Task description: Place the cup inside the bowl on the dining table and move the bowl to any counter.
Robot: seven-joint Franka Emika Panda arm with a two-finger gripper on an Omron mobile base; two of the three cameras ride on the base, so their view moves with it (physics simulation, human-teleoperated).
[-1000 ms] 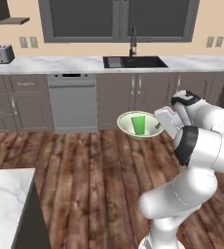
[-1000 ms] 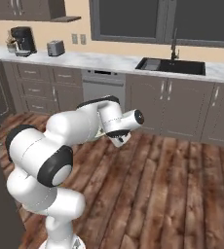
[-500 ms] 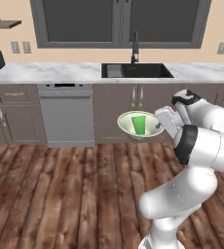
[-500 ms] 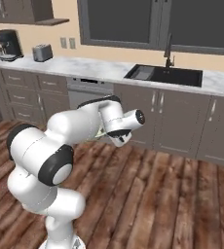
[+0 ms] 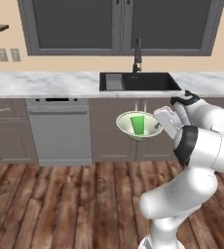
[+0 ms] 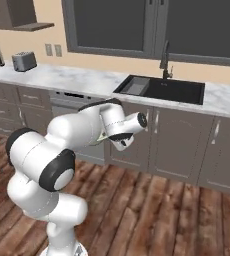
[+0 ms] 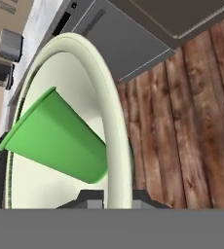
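The tool [image 7: 111, 197] is clenched on the near rim of the bowl [image 5: 133, 127], one finger on each side of the wall as the hand view shows it, and it carries the bowl in mid-air, clear of any surface, out in front of the arm at about the height of the cabinet doors. The cup [image 5: 138, 124] stands inside the bowl, tipped a little against its pale inside, so the first half of the task is done. What has changed over the last second is the background, not the load: the picture has grown and spread outward in the left base view and slid left in the right one, the dishwasher [image 5: 59, 130] moving off to the left and the sink [image 5: 138, 81] coming to sit nearly straight ahead, which is the base driving straight toward the wall-side surface [image 5: 41, 83]. Bowl, cup and arm keep the same pose against the robot throughout, so the grip has held and nothing has spilled. The marble top now lies close ahead and above the bowl's level. My judgement is that the carry is near its end; what remains is to close in, lift the bowl over the edge, set it down on bare marble beside the sink rather than in the basin, and let go.
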